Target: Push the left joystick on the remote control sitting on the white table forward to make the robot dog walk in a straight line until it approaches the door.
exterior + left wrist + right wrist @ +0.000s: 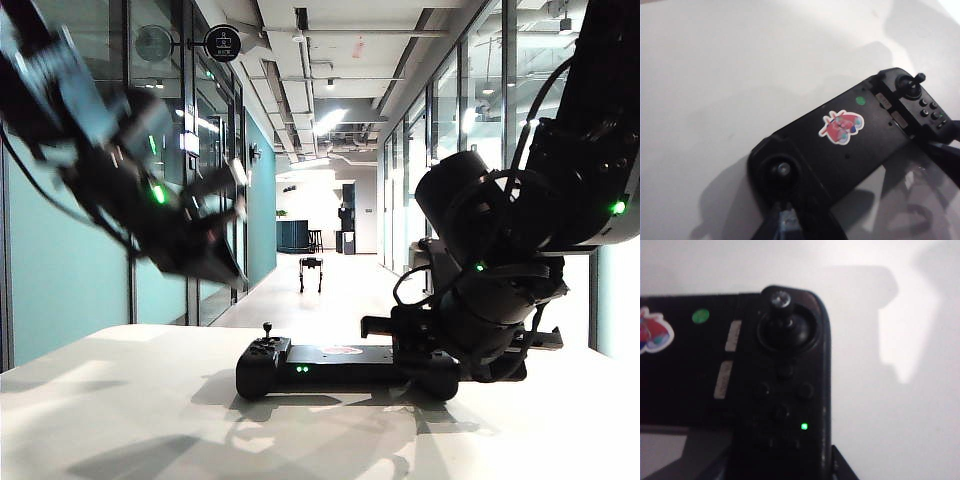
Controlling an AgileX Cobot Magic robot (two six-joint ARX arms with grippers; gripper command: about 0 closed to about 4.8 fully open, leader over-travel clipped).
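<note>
Low table-level exterior view down the corridor; both wrist views steeply above the remote control (850, 135).

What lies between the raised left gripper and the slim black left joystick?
Only open air between left gripper and joystick, exterior view; right gripper at remote's other end.

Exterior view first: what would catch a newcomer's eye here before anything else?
The two big black arms framing the shot: the left claw hangs blurred in the air above the white table, while the right claw sits low at the right end of the remote control. Next, the small robot dog standing far down the bright corridor, and the left joystick sticking up untouched.
</note>
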